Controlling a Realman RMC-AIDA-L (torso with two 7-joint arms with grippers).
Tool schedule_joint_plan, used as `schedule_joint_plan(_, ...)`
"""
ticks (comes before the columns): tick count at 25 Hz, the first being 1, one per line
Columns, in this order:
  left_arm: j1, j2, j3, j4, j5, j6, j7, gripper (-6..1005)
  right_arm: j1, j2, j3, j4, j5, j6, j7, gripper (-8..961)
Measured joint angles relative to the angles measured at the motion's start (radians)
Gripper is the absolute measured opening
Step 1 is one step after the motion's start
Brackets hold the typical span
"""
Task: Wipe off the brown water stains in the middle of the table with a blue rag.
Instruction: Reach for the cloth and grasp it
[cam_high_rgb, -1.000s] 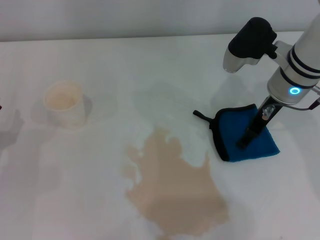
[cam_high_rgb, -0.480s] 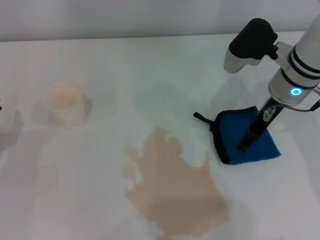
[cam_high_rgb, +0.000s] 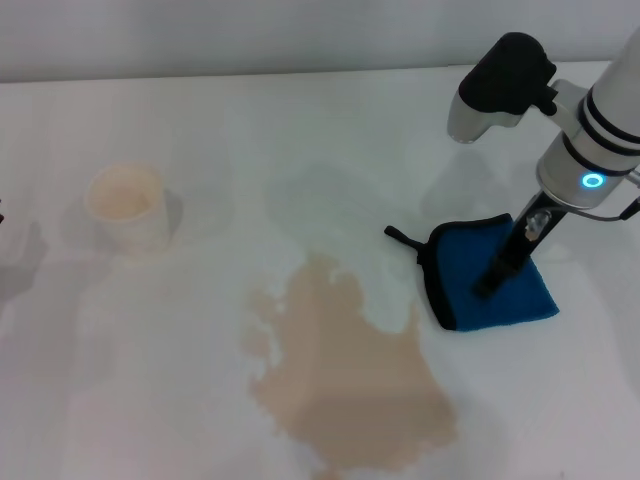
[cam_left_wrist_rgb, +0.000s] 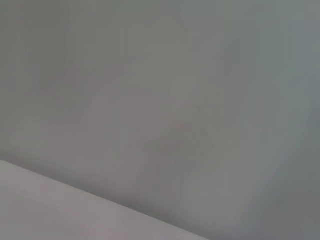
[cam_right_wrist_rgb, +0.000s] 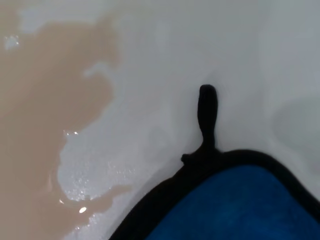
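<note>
The blue rag (cam_high_rgb: 488, 274) is seen lying flat on the white table (cam_high_rgb: 200, 400) at about 3 o'clock in the head view, with its black loop tab (cam_high_rgb: 401, 236) pointing toward 10 o'clock. The right gripper (cam_high_rgb: 496, 272) is planted on the rag's middle, its dark finger (cam_high_rgb: 508, 256) reaching down from the white arm, where a ring lit blue (cam_high_rgb: 591, 181) is shown. The jaws are spread, but whether cloth is pinched between them cannot be told.

The brown water stains (cam_high_rgb: 345, 375) are spread as one irregular tan puddle from the centre toward 6 o'clock, near the rag but apart from it. In the right wrist view the rag's black-trimmed edge (cam_right_wrist_rgb: 235, 200) and its tab (cam_right_wrist_rgb: 207, 112) are shown close up, with the puddle's edge (cam_right_wrist_rgb: 45, 125) a short way off across bare white surface.

A cream paper cup (cam_high_rgb: 127, 205) is found at 9 o'clock, well apart from the puddle. No writing or label can be read anywhere. The left gripper is not seen in any view.
</note>
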Motion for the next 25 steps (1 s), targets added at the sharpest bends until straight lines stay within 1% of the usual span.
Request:
schedule_joint_plan(1,0.0,0.0,0.0,0.0,0.0,0.0,0.0,891,0.0,0.0,0.0,-0.004,0.001,0.0,0.0,756)
schedule_joint_plan(6,0.0,0.0,0.0,0.0,0.0,-0.001,0.0,891,0.007,-0.002,0.002,-0.008,0.002,-0.005,0.002,635)
schedule_joint_plan(12,0.0,0.0,0.0,0.0,0.0,-0.002,0.0,892,0.009,0.001,-0.002,-0.012,0.001,-0.007,0.003,401)
schedule_joint_plan(14,0.0,0.001,0.0,0.001,0.0,-0.002,0.0,892,0.004,0.002,-0.009,-0.023,0.001,-0.01,0.002,353)
schedule_joint_plan(18,0.0,0.002,0.0,0.004,0.0,-0.002,0.0,892,-0.001,0.002,-0.054,-0.047,0.002,-0.014,-0.001,258)
schedule_joint_plan(22,0.0,0.003,0.0,0.006,0.0,-0.002,0.0,892,-0.002,0.004,-0.059,-0.053,0.004,-0.015,-0.001,162)
schedule_joint_plan(25,0.0,0.004,0.0,0.006,0.0,-0.001,0.0,892,-0.002,0.005,-0.059,-0.059,0.005,-0.015,-0.001,241)
